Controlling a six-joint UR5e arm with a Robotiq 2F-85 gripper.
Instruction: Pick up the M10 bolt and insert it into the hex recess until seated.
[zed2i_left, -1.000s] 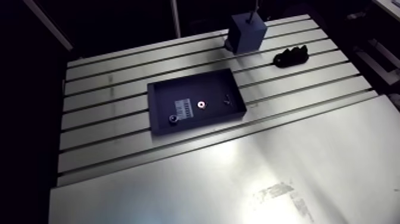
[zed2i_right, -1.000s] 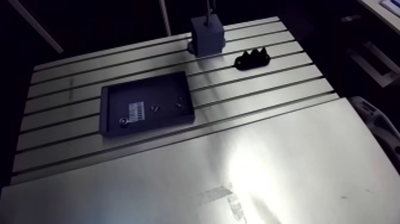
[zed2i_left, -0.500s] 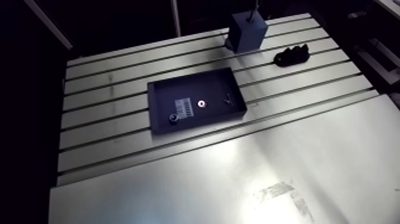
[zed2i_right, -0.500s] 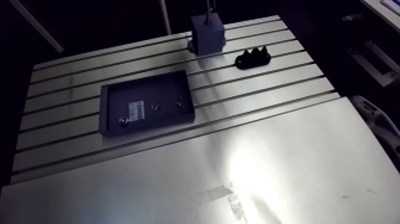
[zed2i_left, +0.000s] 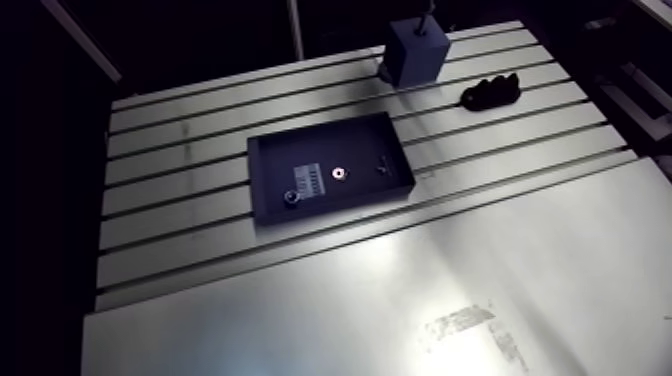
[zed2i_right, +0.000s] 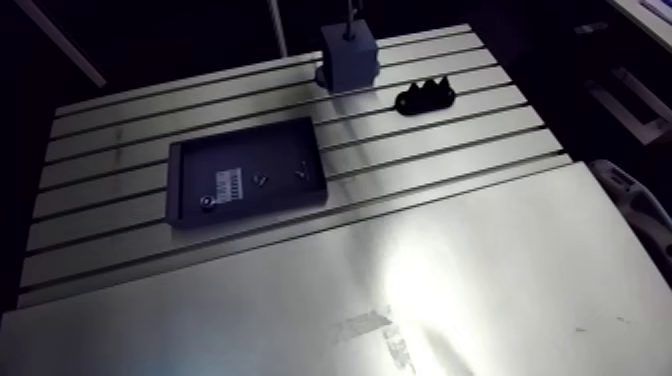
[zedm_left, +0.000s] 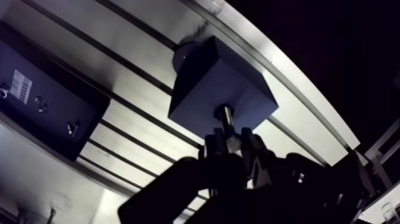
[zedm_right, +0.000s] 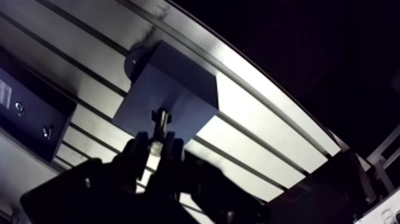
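pinching the bolt (zedm_left: 224, 115) in our gripper (zedm_left: 233, 143), we hold its tip at the top of the blue block (zedm_left: 202, 83), well apart from the dark tray (zed2i_left: 350, 145) on the table (zed2i_left: 500, 260).

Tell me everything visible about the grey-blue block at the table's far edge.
The block is a plain grey-blue cube, matte, with sharp edges. It stands upright on the slotted table near the far edge, beyond the black tray. A bolt stands in its top face, gripped by the gripper. A dark round part shows at its base.
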